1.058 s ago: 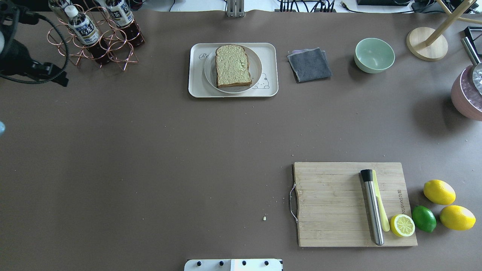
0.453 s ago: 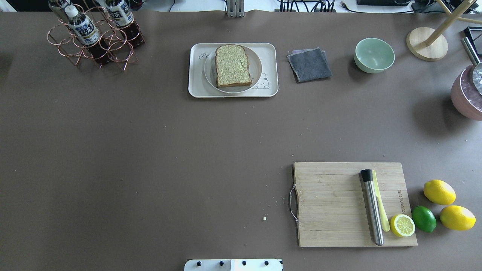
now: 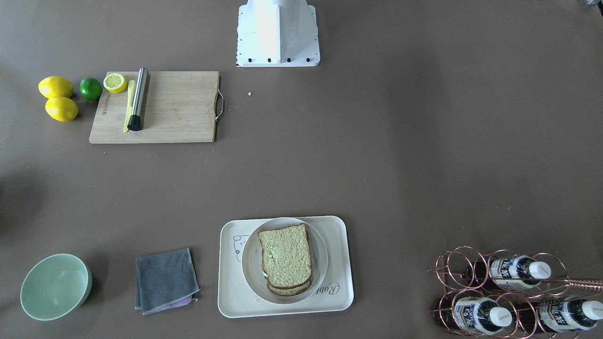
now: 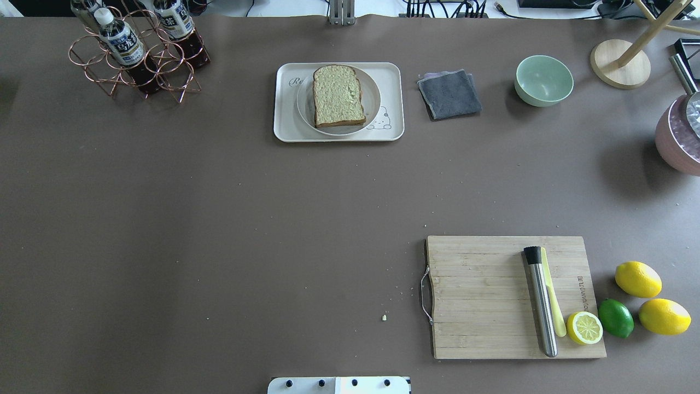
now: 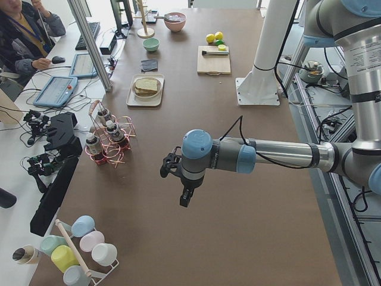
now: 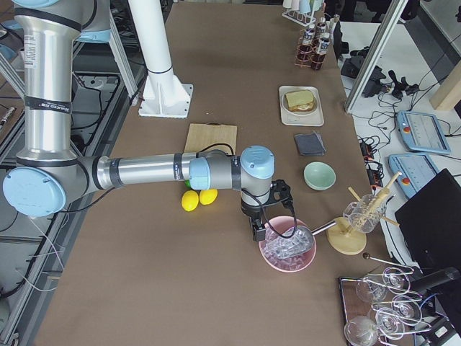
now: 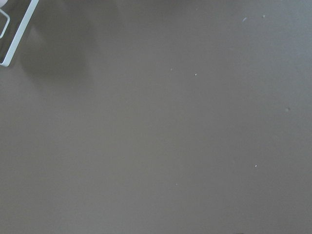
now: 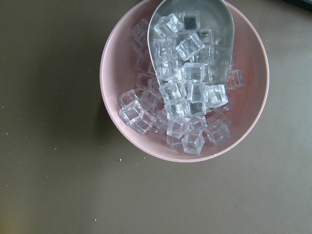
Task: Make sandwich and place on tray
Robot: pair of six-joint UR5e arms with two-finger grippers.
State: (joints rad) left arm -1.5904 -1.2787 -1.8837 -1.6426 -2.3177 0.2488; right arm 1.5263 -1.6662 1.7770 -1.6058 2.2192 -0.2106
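The sandwich [image 3: 286, 256] lies on a round pale plate [image 3: 321, 254], and the plate sits inside the tray [image 3: 340, 293] at the worktop's [image 4: 219, 219] far edge from the robot. 2 slices are stacked, the lower one peeking out under the upper, with a sliver of white between them. On the tray's rim side the script "Rabbit" reads upside down in the front-facing view, opposite a small bear drawing. A folded grey cloth [image 3: 165, 279] and a mint-green bowl [image 3: 55, 286] lie beside the tray.

The cutting board [image 3: 179, 108] carries a steel muddler [image 3: 139, 98] and a lemon half [image 3: 115, 82]. Print runs along one edge of the board, too small to read. The bottles [image 3: 518, 270] in the copper rack have blue-and-white labels whose characters I cannot make out.

The left end effector [image 5: 185, 201] hangs over bare worktop, well apart from the tray. The right end effector [image 6: 258, 234] hangs over a pink bowl [image 8: 127, 146] of ice cubes with a metal scoop [image 8: 214, 19] in it. For both, I cannot tell whether they are released or clenched.
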